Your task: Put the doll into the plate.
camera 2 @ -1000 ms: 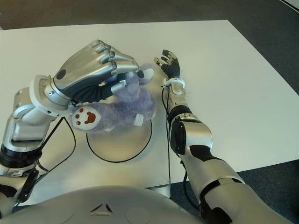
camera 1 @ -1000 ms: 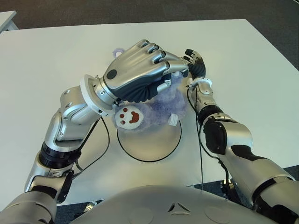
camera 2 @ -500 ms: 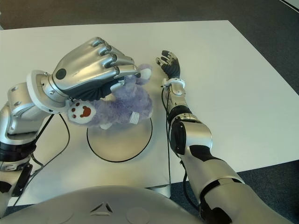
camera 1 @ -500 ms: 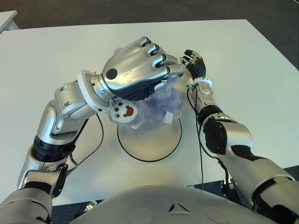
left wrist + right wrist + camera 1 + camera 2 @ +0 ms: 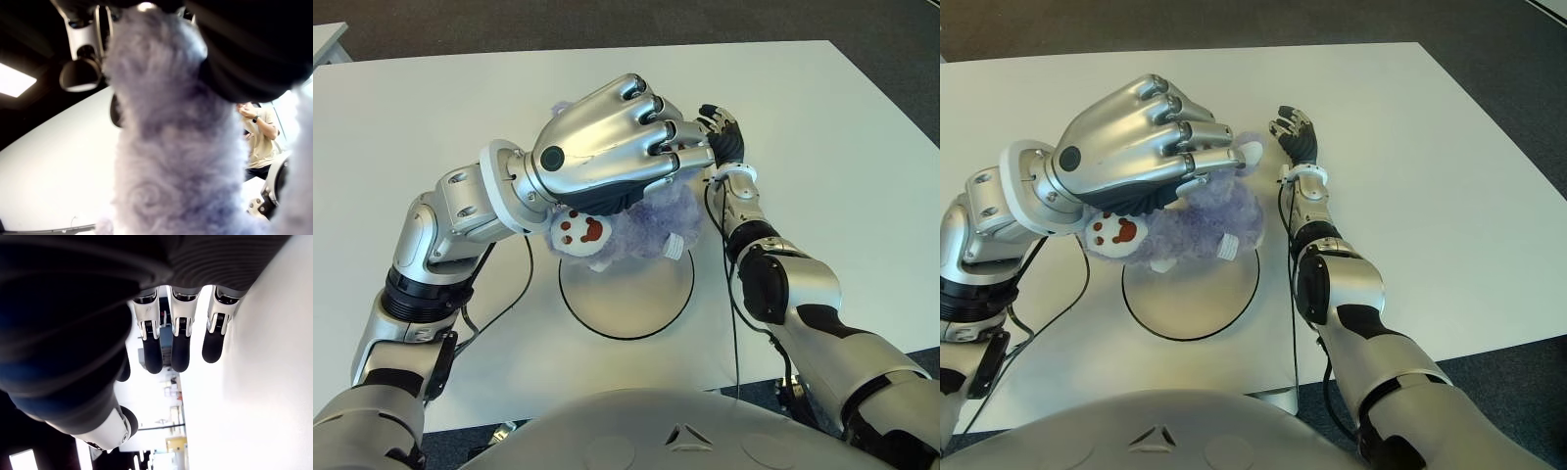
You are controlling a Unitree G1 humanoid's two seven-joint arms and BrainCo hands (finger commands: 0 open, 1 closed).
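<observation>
My left hand (image 5: 617,147) is curled around a fluffy purple doll (image 5: 646,223) and holds it in the air above the far edge of the white round plate (image 5: 626,304) with a black rim. The doll's white paw with a brown print (image 5: 579,233) sticks out below the palm. Purple fur (image 5: 166,147) fills the left wrist view, pressed against the palm. My right hand (image 5: 722,132) shows just right of the doll with its fingers (image 5: 180,342) extended and nothing in them.
The white table (image 5: 431,117) spreads on all sides, with dark floor (image 5: 607,20) beyond its far edge. A black cable (image 5: 514,299) hangs from my left forearm over the table. A person (image 5: 259,137) shows far off in the left wrist view.
My left hand with the doll has shifted slightly to the right and rolled, so its fingers now show closer to my right hand. The right arm has not moved.
</observation>
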